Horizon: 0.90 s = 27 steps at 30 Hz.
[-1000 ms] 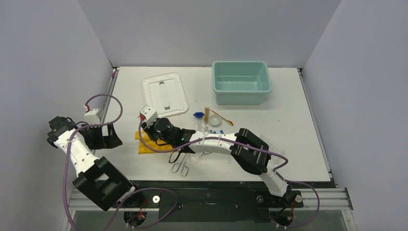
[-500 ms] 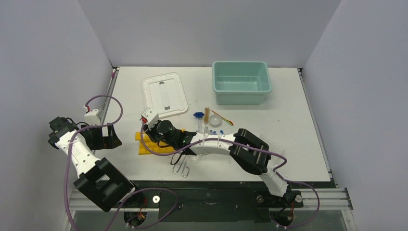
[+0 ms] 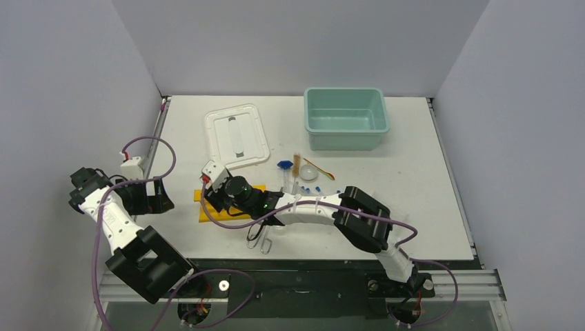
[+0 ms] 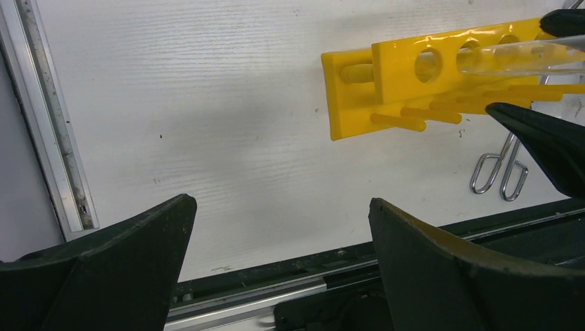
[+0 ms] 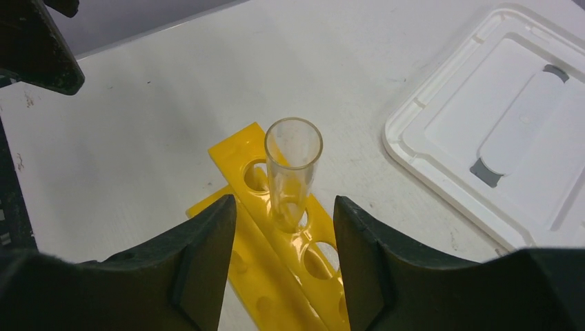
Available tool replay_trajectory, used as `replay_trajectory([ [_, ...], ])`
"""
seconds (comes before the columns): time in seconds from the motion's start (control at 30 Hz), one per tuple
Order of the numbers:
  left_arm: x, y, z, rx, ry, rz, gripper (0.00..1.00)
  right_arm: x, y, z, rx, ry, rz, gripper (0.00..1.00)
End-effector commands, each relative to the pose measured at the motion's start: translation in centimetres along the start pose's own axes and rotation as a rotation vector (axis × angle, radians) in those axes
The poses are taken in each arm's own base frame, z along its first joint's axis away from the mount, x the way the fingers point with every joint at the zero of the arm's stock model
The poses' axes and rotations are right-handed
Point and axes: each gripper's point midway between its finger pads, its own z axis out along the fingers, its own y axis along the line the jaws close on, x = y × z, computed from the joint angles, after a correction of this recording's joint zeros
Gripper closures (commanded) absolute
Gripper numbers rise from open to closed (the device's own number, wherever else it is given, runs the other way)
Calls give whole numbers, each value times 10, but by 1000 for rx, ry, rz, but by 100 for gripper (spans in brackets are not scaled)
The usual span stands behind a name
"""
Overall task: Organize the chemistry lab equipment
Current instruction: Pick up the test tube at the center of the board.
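- The tube (image 5: 293, 172) stands mouth up in a hole of the rack (image 5: 252, 276), the second hole from the rack's far end in the right wrist view.
- Your right jaws are apart, one on each side of the tube, with a gap showing on both sides; nothing is gripped.
- The rack lies on the bench (image 4: 207, 103), with the tongs (image 4: 500, 176) just beside it toward the near edge.
- The lid (image 5: 497, 131) lies beyond the rack.
- Your left jaws are spread wide and empty over bare bench, left of the rack.

Teal tub (image 3: 345, 141), white lid (image 3: 236, 134)
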Motion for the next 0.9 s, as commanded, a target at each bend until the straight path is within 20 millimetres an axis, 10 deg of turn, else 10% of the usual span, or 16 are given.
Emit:
replay_trajectory([
  [0.0, -14, 3, -10, -19, -44, 40, 3, -78, -8, -36, 17, -138, 24, 48],
  [0.33, -22, -4, -29, -23, -45, 82, 3, -107, -76, -111, 149, -69, 241, 48],
  [0.57, -22, -17, -37, 17, -37, 100, 3, -8, -147, -178, 475, 247, 387, 60],
  [0.87, -15, -22, -36, 39, -12, 86, 3, 91, -142, -217, 577, 436, 496, 68],
])
